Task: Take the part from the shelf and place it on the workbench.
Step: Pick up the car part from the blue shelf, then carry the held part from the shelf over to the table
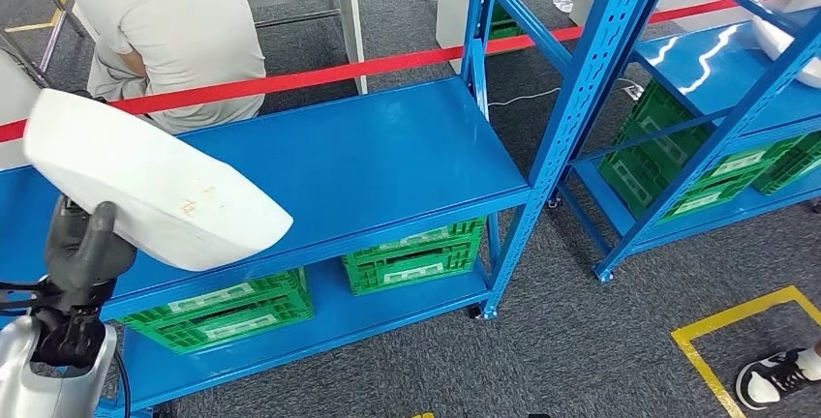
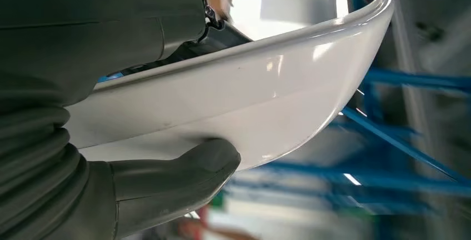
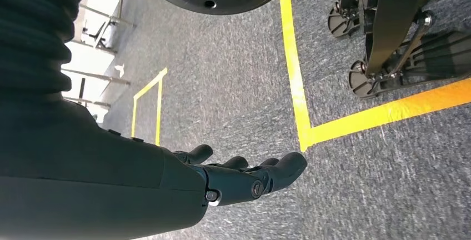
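The left hand (image 1: 85,244) holds the white part (image 1: 155,195) clamped between thumb (image 2: 183,176) and fingers, raised in front of the blue shelf (image 1: 368,162) and clear of its top board. Green crates (image 1: 411,255) sit on the shelf's lower level beneath that board. Beyond the shelf runs a red tape (image 1: 319,74), with a seated person (image 1: 169,26) behind it. The right hand (image 3: 244,179) hangs over grey floor, fingers extended and apart, holding nothing

Bright, even overhead light; glare streaks on blue shelf (image 1: 716,60); blurred, overexposed background behind white part (image 2: 250,101).
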Controlling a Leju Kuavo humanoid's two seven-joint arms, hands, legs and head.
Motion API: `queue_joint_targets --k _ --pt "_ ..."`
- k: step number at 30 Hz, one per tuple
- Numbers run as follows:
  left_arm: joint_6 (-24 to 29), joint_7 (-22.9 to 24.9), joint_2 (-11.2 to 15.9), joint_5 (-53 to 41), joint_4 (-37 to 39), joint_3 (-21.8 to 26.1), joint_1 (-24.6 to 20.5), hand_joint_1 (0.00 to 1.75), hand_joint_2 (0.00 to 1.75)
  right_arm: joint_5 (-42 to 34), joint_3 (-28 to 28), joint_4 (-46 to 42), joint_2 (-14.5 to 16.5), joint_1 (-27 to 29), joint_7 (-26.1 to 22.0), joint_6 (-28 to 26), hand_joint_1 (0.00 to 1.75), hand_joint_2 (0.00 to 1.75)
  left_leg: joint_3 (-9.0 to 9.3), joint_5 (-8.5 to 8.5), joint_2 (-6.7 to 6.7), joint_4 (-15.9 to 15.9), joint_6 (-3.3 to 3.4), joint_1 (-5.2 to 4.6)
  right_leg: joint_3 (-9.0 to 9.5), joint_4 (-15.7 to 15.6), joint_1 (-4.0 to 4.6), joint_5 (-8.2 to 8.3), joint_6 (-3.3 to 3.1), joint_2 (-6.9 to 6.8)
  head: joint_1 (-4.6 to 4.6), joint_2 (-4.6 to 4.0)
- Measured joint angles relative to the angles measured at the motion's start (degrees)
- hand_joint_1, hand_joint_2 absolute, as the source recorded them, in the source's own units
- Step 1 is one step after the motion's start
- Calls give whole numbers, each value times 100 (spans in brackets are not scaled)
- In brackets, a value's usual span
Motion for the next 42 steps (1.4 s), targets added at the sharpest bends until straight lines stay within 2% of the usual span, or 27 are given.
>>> queue_joint_targets --k 2,6,8,10,11,12,14,15,16,17,19,21,23,25,26,28,29,30,31,32,33,35,36,37,40,41,42 --pt "-250 238 -56 585 -406 22 188 175 175 -28 -54 0 16 0 25 -30 0 175 -1 -6 -3 2 11 -17 4 -1 -11 -6 13 -3 0 0" --pt "-414 488 -146 1088 -951 60 530 175 175 -60 -142 0 48 -1 -11 -33 0 175 -27 -29 -3 12 51 -51 24 -2 -39 -17 50 -7 0 0" --pt "-432 549 -201 1214 -1192 98 734 175 175 -11 -157 0 60 2 -33 -4 0 175 -19 -26 0 12 85 -67 33 -9 -55 -8 85 -2 -1 0" --pt "-438 572 -247 1283 -1412 145 935 175 175 21 -163 0 66 7 -71 25 0 175 21 35 18 -33 136 -33 14 40 -54 -55 122 -13 3 0" --pt "-441 575 -263 1315 -1509 173 1033 175 175 25 -167 0 69 9 -96 32 0 175 37 69 30 -58 160 -11 -39 172 -51 -158 137 -24 9 0" --pt "-444 581 -276 1351 -1595 204 1140 175 175 28 -170 0 71 10 -117 38 0 175 45 90 45 -77 177 10 -144 426 -51 -332 148 -38 15 0" --pt "-448 612 -295 1415 -1710 261 1354 175 175 53 -174 1 77 15 -129 43 0 175 23 95 67 -63 184 14 -467 1192 -61 -720 171 -52 24 0" --pt "-449 631 -305 1436 -1742 280 1442 175 175 67 -174 2 78 19 -123 46 0 175 6 91 74 -46 182 16 -604 1512 -68 -821 182 -56 24 0" --pt "-450 648 -317 1450 -1769 291 1508 175 175 78 -174 2 79 23 -117 46 0 175 -13 85 76 -24 175 21 -653 1642 -73 -811 189 -59 24 0" --pt "-450 663 -328 1465 -1787 296 1551 175 175 80 -174 1 79 25 -114 46 0 175 -32 77 74 3 162 30 -595 1548 -79 -700 192 -64 24 0" --pt "-452 691 -347 1506 -1811 302 1594 175 175 56 -176 0 79 19 -121 44 0 175 -66 48 67 72 115 52 -225 857 -91 -394 191 -76 24 0" --pt "-456 717 -352 1541 -1826 326 1611 175 175 -15 -199 0 87 7 -150 41 0 175 -118 15 57 140 40 52 52 351 -72 -241 139 -68 23 0" --pt "-460 751 -354 1581 -1854 375 1655 175 175 -60 -243 1 106 -3 -157 43 0 175 -154 10 50 166 -46 42 77 287 -46 -243 50 -48 20 0" --pt "-464 791 -349 1641 -1879 429 1763 175 175 -16 -267 2 133 1 -127 60 0 175 -163 -17 46 192 -128 51 56 240 -56 -235 -44 -49 18 0" --pt "-469 803 -340 1663 -1886 453 1835 175 175 11 -267 2 144 8 -115 69 0 175 -196 -119 45 281 -163 58 36 221 -61 -205 -91 -53 17 0" --pt "-483 802 -308 1686 -1893 510 1984 175 175 29 -266 2 160 25 -128 80 0 175 -379 -531 40 774 -218 69 -32 201 -62 -140 -164 -62 15 0" --pt "-488 792 -293 1687 -1897 543 2051 175 175 18 -267 2 165 34 -149 82 0 175 -507 -764 40 1126 -235 70 -80 202 -54 -109 -182 -65 15 0" --pt "-491 781 -284 1687 -1906 574 2118 175 175 -2 -269 2 173 42 -172 83 0 175 -606 -927 40 1436 -244 70 -132 204 -43 -74 -191 -68 15 0" --pt "-491 775 -281 1684 -1924 599 2192 175 175 -20 -273 2 184 50 -188 84 0 175 -628 -981 40 1599 -242 69 -185 205 -31 -35 -196 -70 15 0" --pt "-490 780 -280 1679 -1951 617 2266 175 175 -24 -277 2 196 56 -187 91 0 175 -545 -922 39 1561 -228 67 -238 205 -20 6 -196 -70 15 0" --pt "-488 802 -282 1671 -1985 626 2330 175 175 -4 -279 2 208 59 -166 106 0 175 -357 -774 39 1311 -202 63 -290 206 -10 52 -193 -68 15 0" --pt "-481 866 -285 1644 -2061 628 2399 175 175 60 -281 2 239 59 -103 145 0 175 173 -504 39 506 -128 37 -368 207 7 145 -168 -65 18 0" --pt "-475 895 -290 1626 -2098 626 2413 175 175 80 -280 2 252 59 -80 159 0 175 348 -422 37 202 -97 16 -383 199 10 191 -142 -67 19 0" --pt "-469 915 -293 1608 -2130 624 2421 175 175 85 -280 2 265 57 -65 166 0 175 440 -395 35 26 -72 -7 -385 191 8 235 -112 -69 19 0" --pt "-459 964 -317 1552 -2215 619 2436 175 175 53 -280 2 282 58 -49 155 0 175 370 -266 46 -49 35 -29 -389 143 -6 332 5 -69 16 0" --pt "-455 989 -337 1528 -2245 617 2434 175 175 41 -281 2 284 59 -48 148 0 175 319 -197 57 -63 85 -16 -422 191 -8 238 42 -67 23 0" --pt "-449 1023 -362 1503 -2277 613 2430 175 175 32 -281 2 284 62 -50 142 0 175 253 -122 68 -80 127 3 -477 335 -8 36 74 -65 31 0"
